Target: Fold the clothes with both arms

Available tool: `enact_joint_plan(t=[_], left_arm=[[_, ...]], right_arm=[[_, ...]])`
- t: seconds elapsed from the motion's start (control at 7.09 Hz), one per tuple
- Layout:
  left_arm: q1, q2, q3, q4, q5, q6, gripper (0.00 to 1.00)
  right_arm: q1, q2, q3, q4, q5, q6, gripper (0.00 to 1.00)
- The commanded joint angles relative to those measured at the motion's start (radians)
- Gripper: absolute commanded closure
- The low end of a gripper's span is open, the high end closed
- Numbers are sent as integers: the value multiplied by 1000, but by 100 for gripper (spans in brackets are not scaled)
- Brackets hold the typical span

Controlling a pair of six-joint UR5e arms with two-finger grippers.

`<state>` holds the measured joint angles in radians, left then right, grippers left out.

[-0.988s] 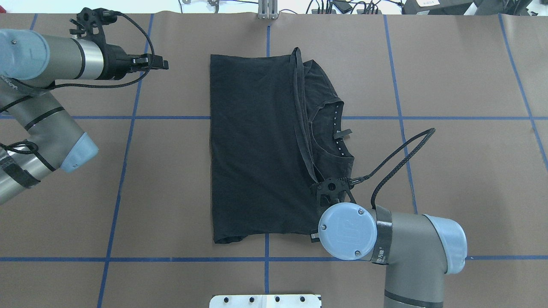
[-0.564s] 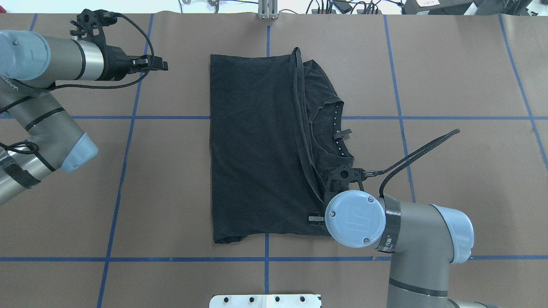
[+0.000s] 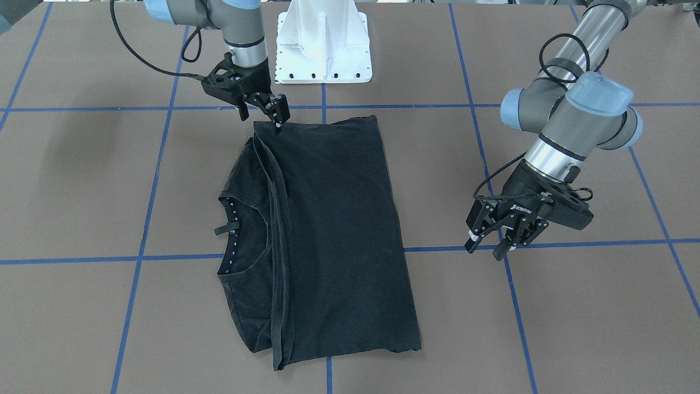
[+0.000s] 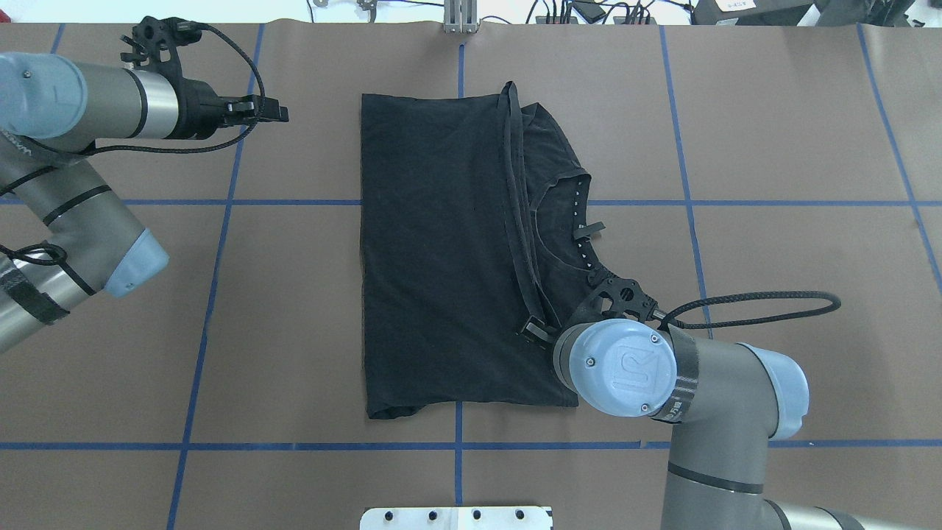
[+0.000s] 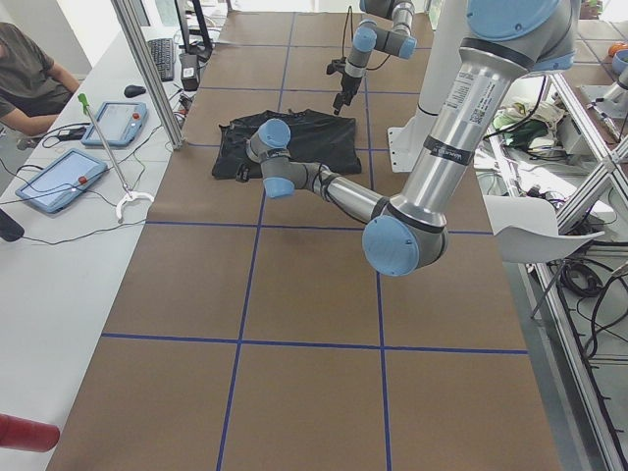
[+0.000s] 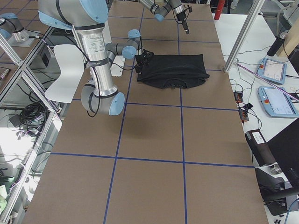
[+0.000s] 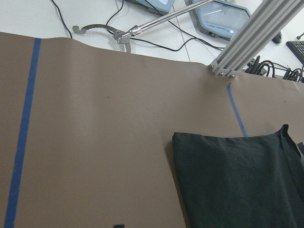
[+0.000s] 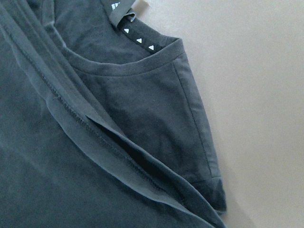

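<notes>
The black T-shirt [image 4: 434,250] lies folded lengthwise on the brown table, its collar [image 4: 570,221] showing on the robot's right side. A small white mark shows near the collar. It also shows in the front view [image 3: 333,230] and fills the right wrist view [image 8: 118,118]. My right gripper [image 3: 261,121] looks open, one fingertip at the shirt's near right corner area. From overhead it is mostly hidden under its wrist, with one finger [image 4: 531,329] showing over the folded edge. My left gripper [image 4: 280,112] is open and empty [image 3: 485,250], above bare table left of the shirt's far corner [image 7: 180,140].
The white pedestal base [image 3: 322,44] stands at the table's near edge. An aluminium post [image 4: 460,18] stands at the far edge. Blue tape lines [image 4: 221,202] grid the brown table cover. Tablets and a seated person [image 5: 29,74] are beyond the far edge.
My right arm has moved away from the robot along the shirt's right edge, from the near corner toward the collar, with its wrist turning. The left arm and the shirt have not moved.
</notes>
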<state>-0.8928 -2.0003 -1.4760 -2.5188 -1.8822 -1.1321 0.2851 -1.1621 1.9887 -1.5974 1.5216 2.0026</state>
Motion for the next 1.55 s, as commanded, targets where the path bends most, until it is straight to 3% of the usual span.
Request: enact_joint_plan(t=[0.0, 1.13, 1.27, 1.41], left_arm=[[0, 0, -3, 0, 0, -3, 32], [0, 0, 0, -6, -3, -2, 32], [0, 0, 0, -6, -3, -2, 32], [0, 0, 0, -8, -3, 0, 32]], right_arm=[[-3, -2, -77, 65, -41, 102, 3], [-40, -31, -96, 68, -40, 104, 19], [-40, -31, -99, 70, -40, 102, 30], [-35, -28, -97, 70, -40, 102, 56]])
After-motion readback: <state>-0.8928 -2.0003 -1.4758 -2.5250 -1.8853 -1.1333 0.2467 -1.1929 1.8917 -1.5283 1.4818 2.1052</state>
